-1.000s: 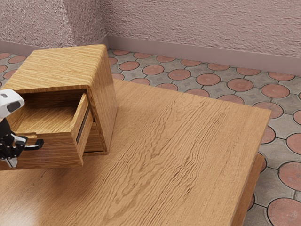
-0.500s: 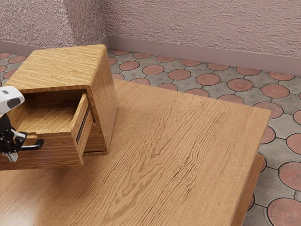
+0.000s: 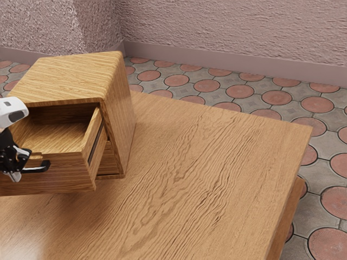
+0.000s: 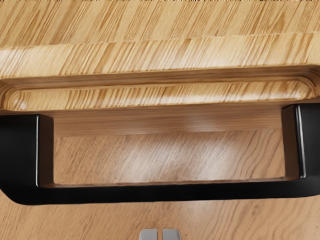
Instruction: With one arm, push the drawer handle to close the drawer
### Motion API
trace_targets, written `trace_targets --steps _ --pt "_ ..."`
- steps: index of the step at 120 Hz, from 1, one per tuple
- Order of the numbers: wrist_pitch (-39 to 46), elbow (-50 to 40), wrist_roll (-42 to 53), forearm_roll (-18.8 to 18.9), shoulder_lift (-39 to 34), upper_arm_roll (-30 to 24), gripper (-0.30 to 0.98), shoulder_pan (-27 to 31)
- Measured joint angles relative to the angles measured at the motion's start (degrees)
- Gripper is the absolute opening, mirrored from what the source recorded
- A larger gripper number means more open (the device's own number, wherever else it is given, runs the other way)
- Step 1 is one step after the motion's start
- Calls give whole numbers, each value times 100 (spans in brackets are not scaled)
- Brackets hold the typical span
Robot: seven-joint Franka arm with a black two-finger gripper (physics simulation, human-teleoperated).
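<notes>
My gripper (image 3: 16, 176), at the exterior view's left edge, points down in front of the top drawer's front (image 3: 65, 174), overlapping part of the black handle (image 3: 39, 168). That drawer stands pulled out of the wooden cabinet (image 3: 76, 78), its inside visible. In the wrist view the handle (image 4: 160, 193) spans from side to side below the drawer's pale upper edge (image 4: 160, 55). The tips of my gripper (image 4: 159, 235) are close together just outside the handle's bar, with nothing between them. Whether they touch the bar I cannot tell.
The cabinet stands on a wooden table (image 3: 190, 179), whose far edge and right edge show in the exterior view. A lower drawer (image 3: 108, 160) sits under the pulled-out one. Beyond are the tiled floor (image 3: 276, 97) and a pink wall (image 3: 233, 32).
My gripper has shifted slightly upward in the exterior view, in front of the drawer. The drawer and cabinet have not visibly moved.
</notes>
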Motion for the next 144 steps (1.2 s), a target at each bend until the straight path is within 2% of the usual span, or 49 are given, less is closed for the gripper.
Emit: trace_targets --steps 102,144 --pt "259 352 312 126 754 12 -10 5" --pt "375 653 369 162 1292 28 -10 5"
